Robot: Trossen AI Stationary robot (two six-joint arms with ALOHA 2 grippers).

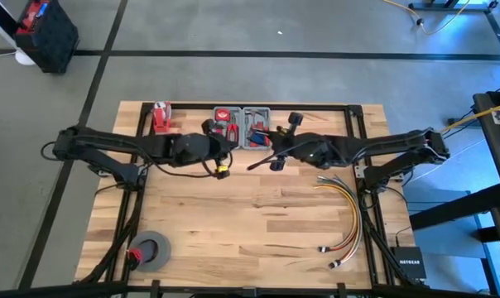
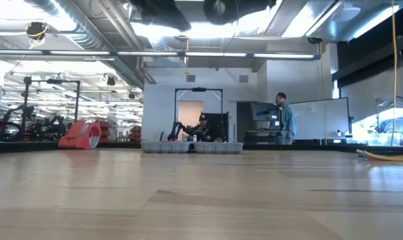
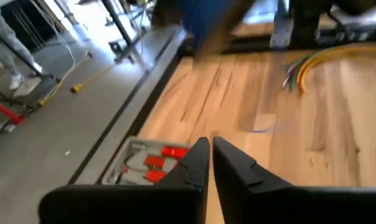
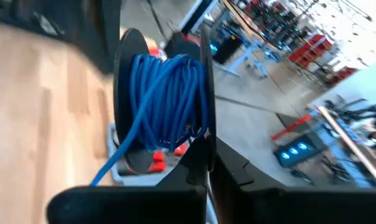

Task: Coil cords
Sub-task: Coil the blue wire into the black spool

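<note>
A black reel (image 4: 166, 93) wound with blue cord shows in the right wrist view, just beyond my right gripper (image 4: 206, 158), which is shut on it. A loose blue strand (image 4: 110, 168) trails off the reel toward the table. From above, my right gripper (image 1: 273, 159) hovers over the far middle of the table, near the tool tray. My left gripper (image 1: 225, 161) hovers beside it, on its left. Its fingers (image 3: 211, 149) stand almost together with nothing seen between them. The reel shows there as a blue blur (image 3: 206, 25). My right gripper pinches the rim of one of the reel's flat black flanges (image 4: 205, 134) between its two fingers. The flange runs edge-on into the gap between them. The reel stands out beyond the fingertips, lifted clear of the table, with its cord end hanging down.
A grey tray of red tools (image 1: 243, 126) and a red object (image 1: 161, 116) sit at the far edge. A grey tape roll (image 1: 151, 250) lies near left, and yellow, orange and red cables (image 1: 345, 215) lie at the right. People (image 2: 285, 117) are in the room behind.
</note>
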